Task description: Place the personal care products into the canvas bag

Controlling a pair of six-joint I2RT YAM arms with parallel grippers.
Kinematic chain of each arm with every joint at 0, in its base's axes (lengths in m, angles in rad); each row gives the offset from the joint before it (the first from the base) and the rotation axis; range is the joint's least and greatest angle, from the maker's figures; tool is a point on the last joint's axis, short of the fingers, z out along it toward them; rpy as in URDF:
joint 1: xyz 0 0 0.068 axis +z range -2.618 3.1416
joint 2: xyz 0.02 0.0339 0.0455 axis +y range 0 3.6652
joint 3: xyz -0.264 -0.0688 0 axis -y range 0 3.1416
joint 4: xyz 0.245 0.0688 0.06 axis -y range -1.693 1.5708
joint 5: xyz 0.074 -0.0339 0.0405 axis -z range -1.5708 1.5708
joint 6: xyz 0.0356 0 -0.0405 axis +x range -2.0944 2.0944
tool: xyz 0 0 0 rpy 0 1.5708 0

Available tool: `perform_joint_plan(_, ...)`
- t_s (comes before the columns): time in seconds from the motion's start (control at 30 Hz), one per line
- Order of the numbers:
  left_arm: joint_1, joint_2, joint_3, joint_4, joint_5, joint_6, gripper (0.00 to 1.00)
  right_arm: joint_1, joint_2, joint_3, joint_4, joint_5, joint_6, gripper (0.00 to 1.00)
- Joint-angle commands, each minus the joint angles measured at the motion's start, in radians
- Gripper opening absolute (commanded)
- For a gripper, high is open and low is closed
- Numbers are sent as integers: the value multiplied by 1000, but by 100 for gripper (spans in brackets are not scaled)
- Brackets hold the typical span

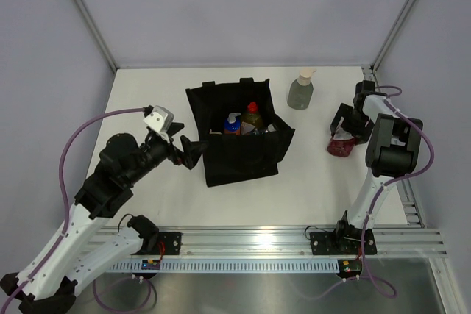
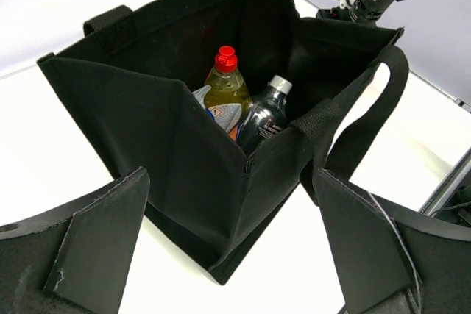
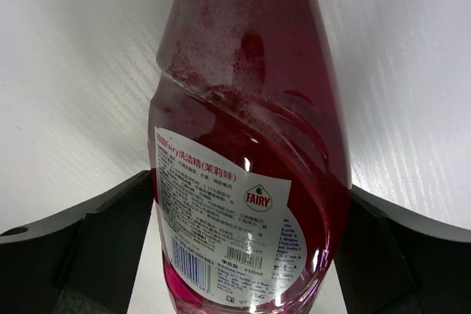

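The black canvas bag (image 1: pixel 243 156) stands open mid-table, also seen in the left wrist view (image 2: pixel 147 130). Inside it are the yellow red-capped bottle (image 2: pixel 225 86), the orange blue-capped bottle (image 2: pixel 223 114) and the clear silver-capped bottle (image 2: pixel 263 117). The grey-green pump bottle (image 1: pixel 300 90) stands behind the bag to the right. The dark red labelled bottle (image 3: pixel 250 145) lies flat on the table at the right (image 1: pixel 341 145). My right gripper (image 3: pixel 246 255) is open and straddles it, with slim gaps on both sides. My left gripper (image 2: pixel 232 255) is open and empty at the bag's near left corner. The cream bottle is not visible.
The enclosure's walls and corner posts (image 1: pixel 386 42) ring the white table. An aluminium rail (image 1: pixel 294 240) runs along the near edge. The right arm's cable (image 1: pixel 423 145) loops near the right wall.
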Motion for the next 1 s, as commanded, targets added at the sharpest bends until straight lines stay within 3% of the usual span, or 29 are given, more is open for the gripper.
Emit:
perform_joint_plan(0.0, 3, 4, -16, 67, -3, -20, 99, 1, 14, 44, 24, -14, 0, 94)
perform_joint_plan(0.13, 3, 12, -11, 74, 20, -26, 99, -4, 5, 44, 30, -49, -48, 62)
perform_joint_plan(0.17, 3, 12, -10, 74, 29, -29, 99, -7, 0, 43, 33, -86, -58, 44)
perform_joint_plan(0.23, 3, 6, -11, 78, 41, -31, 99, -12, -18, 44, 35, -112, -78, 30)
perform_joint_plan(0.27, 3, 3, -13, 80, 50, -36, 99, -15, -23, 52, 32, -124, -90, 16)
perform_joint_plan(0.33, 3, -6, -14, 80, 63, -40, 99, -28, -41, 60, 24, -162, -135, 6)
perform_joint_plan(0.47, 3, -23, -25, 87, 109, -62, 99, -81, -147, 5, 90, -417, -219, 0)
perform_joint_plan(0.8, 3, -35, -37, 118, 166, -103, 99, -110, -458, -48, 104, -765, -415, 0)
perform_joint_plan(0.97, 3, -31, -22, 112, 163, -83, 99, -72, -576, 108, 38, -948, -474, 0)
